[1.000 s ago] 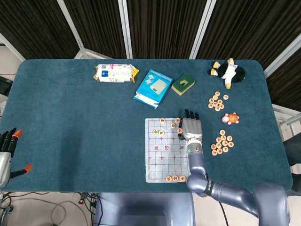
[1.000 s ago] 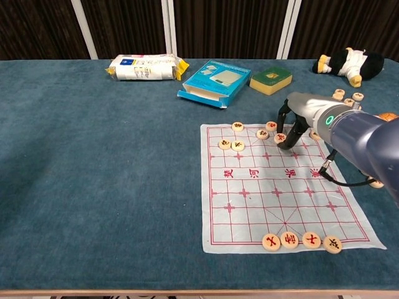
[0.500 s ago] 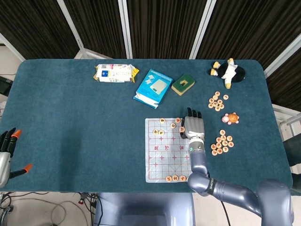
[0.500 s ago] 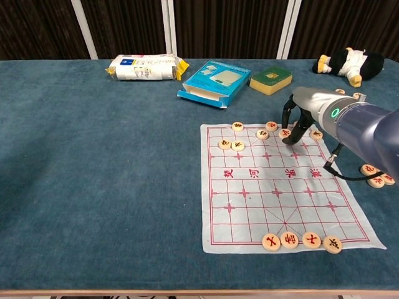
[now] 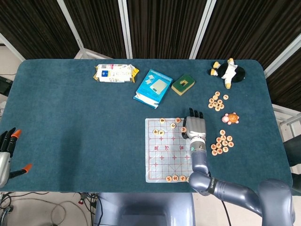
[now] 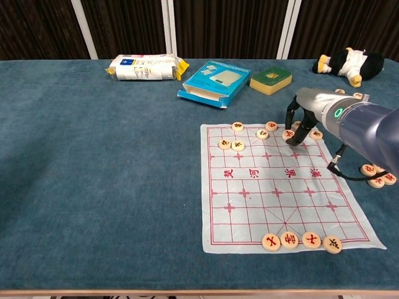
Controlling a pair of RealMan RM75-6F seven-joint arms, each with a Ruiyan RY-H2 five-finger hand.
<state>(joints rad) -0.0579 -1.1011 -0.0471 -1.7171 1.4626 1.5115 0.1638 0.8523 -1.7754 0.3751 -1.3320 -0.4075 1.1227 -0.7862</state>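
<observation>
Wooden and pale, the chess piece [image 6: 288, 134] lies flat at the far right corner of the board sheet [image 6: 280, 193], beside our right hand [image 6: 299, 119], whose fingertips [image 6: 291, 141] arch down around it. We cannot tell whether they pinch it. We judge the disc light, stiff and smooth, best taken by its edge; the thin sheet may drag along. The chest view shows the curled fingers and the piece; the head view shows the piece beside the hand's back, and our left hand [image 5: 6, 153] off the table, fingers apart.
</observation>
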